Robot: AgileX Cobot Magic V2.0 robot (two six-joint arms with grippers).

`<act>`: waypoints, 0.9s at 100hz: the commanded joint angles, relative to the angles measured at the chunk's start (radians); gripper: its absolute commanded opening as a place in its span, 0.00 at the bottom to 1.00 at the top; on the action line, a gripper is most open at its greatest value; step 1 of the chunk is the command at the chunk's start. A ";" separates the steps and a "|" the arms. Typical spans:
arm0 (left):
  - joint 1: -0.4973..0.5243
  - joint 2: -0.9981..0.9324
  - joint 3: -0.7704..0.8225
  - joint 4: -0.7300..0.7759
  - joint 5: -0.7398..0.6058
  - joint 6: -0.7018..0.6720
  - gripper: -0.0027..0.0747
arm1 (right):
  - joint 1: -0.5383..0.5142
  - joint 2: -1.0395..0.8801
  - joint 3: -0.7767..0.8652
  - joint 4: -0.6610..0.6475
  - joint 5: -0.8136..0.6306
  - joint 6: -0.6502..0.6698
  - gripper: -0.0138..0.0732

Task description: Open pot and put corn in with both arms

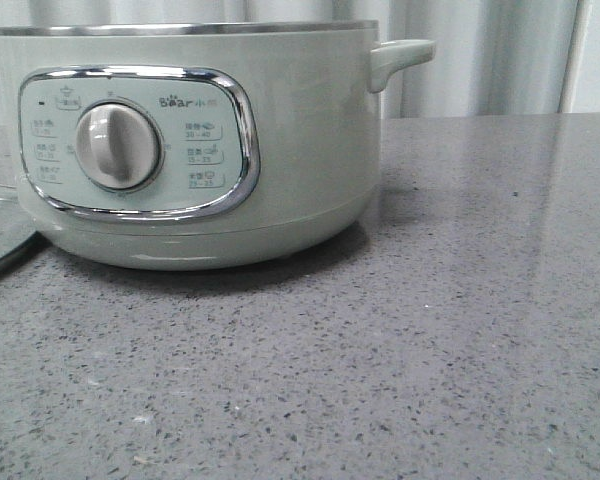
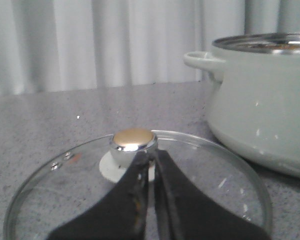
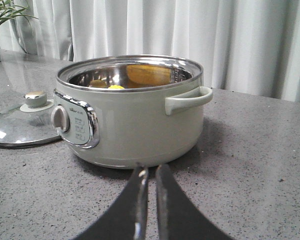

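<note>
The pot [image 1: 190,140] stands lidless on the grey surface [image 1: 430,350], a bit of yellow corn [image 3: 116,87] showing inside. The left hand [image 2: 151,162], fingers pressed together, sits low just in front of the knob of the glass lid [image 2: 65,200]. The right hand [image 3: 150,172] hangs low before the pot, also closed, gripping nothing

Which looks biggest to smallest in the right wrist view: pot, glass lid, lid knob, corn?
1. pot, by far the largest.
2. glass lid, lying flat on the table beside the pot and partly cut off by the frame.
3-4. lid knob and corn: unsure; only a sliver of yellow shows above the rim.
</note>
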 commanded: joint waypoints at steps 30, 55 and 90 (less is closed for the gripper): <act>0.091 -0.034 0.007 -0.038 0.086 -0.009 0.01 | -0.002 0.009 -0.026 -0.006 -0.081 -0.012 0.10; 0.098 -0.034 0.007 -0.036 0.228 -0.009 0.01 | -0.002 0.009 -0.026 -0.006 -0.081 -0.012 0.10; 0.098 -0.034 0.007 -0.036 0.228 -0.009 0.01 | -0.002 0.009 -0.026 -0.006 -0.081 -0.012 0.10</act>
